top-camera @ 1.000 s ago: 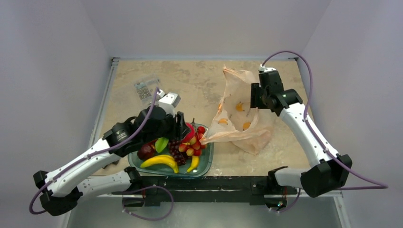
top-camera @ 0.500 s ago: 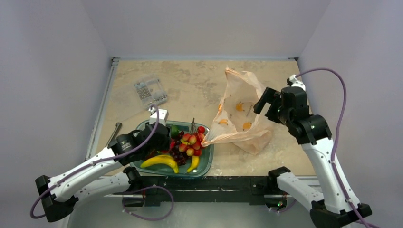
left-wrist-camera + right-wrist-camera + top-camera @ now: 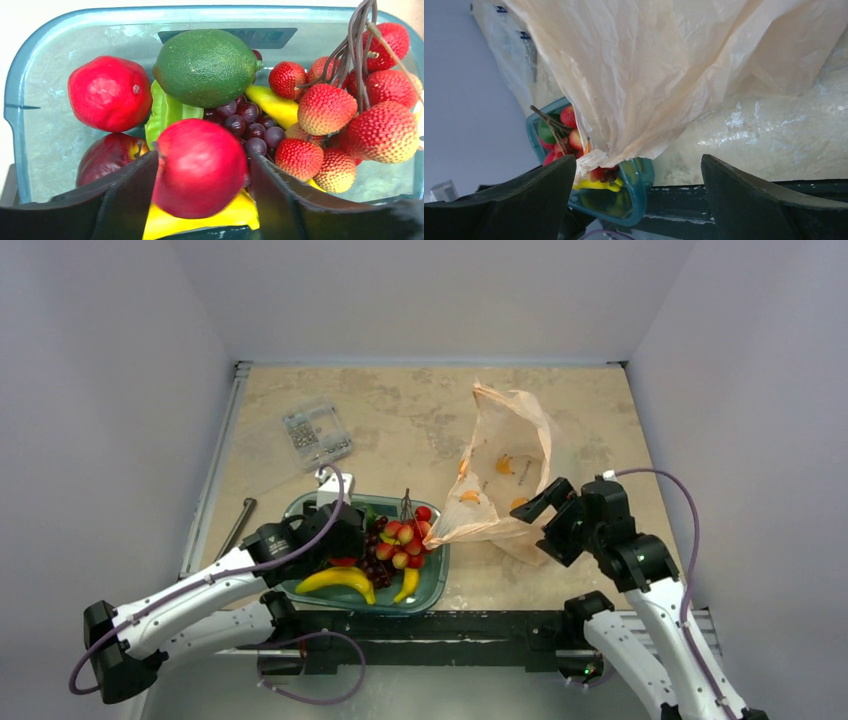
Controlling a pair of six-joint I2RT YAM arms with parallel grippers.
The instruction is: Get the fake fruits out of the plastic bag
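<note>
Fake fruits [image 3: 350, 115] in tray [image 3: 35, 140]; crumpled bag [image 3: 510, 440], perhaps touching.

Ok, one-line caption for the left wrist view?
Left gripper holding a red ball over the teal tray, which holds a bumpy green ball and berry bunch.

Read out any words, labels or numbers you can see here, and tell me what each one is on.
Dark label on the far wall of the clear teal plastic tray: blurred, half hidden by the green lime-like fruit; unreadable.
Orange marks on the crinkly peach-pink plastic bag: too small to read.
No other text shows.
</note>
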